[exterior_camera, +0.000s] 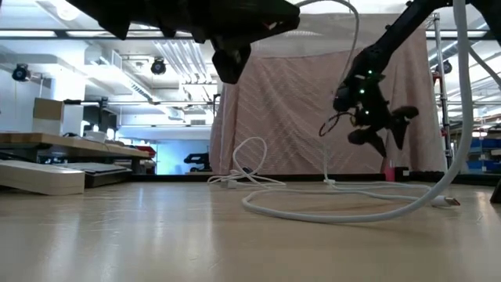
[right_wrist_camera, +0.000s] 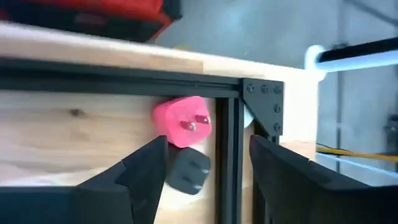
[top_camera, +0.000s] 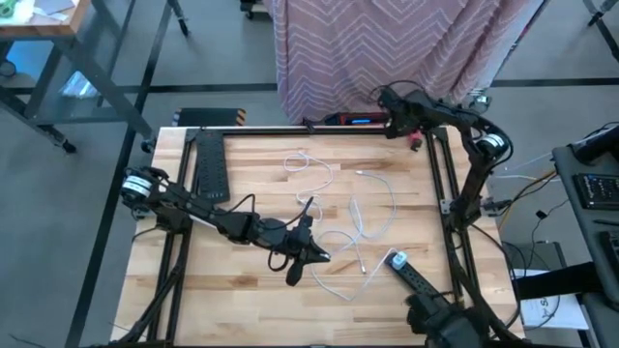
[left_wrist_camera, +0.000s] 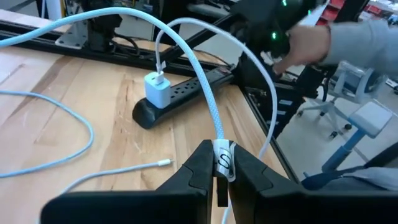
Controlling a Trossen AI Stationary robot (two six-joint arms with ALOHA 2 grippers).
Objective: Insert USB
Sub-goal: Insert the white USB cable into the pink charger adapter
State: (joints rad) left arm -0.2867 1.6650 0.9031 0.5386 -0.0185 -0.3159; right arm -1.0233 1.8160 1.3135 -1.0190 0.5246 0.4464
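Pinching a white cable [left_wrist_camera: 205, 99] between its closed fingers, the left gripper [left_wrist_camera: 219, 169] sits just below the middle of the high view, lifted off the wooden table [top_camera: 242, 300]. A long stretch of cable shows at the fingertips in the left wrist view, with a small tag at the grip. From the grip the cable arcs up toward the top of that frame. A loose cable end [left_wrist_camera: 163, 163] lies on the wood left of the fingers. The black power strip [left_wrist_camera: 186, 93] lies in the upper middle of the left wrist view with a white charger [left_wrist_camera: 157, 89] plugged into it; in the high view the strip is at lower right and partly cut off by a dark shape at the bottom edge. A person's sleeve and hand [left_wrist_camera: 311, 43] reach in at the upper right, blurred.

The right gripper [right_wrist_camera: 208, 168] is moving at the table's far right corner, upper right in the high view, fingers spread wide and holding nothing. Between them a pink plug adapter [right_wrist_camera: 183, 121] and a dark one [right_wrist_camera: 189, 169] sit against the black frame rail [right_wrist_camera: 124, 71]. White cable lies on the wood between the left gripper and the strip.
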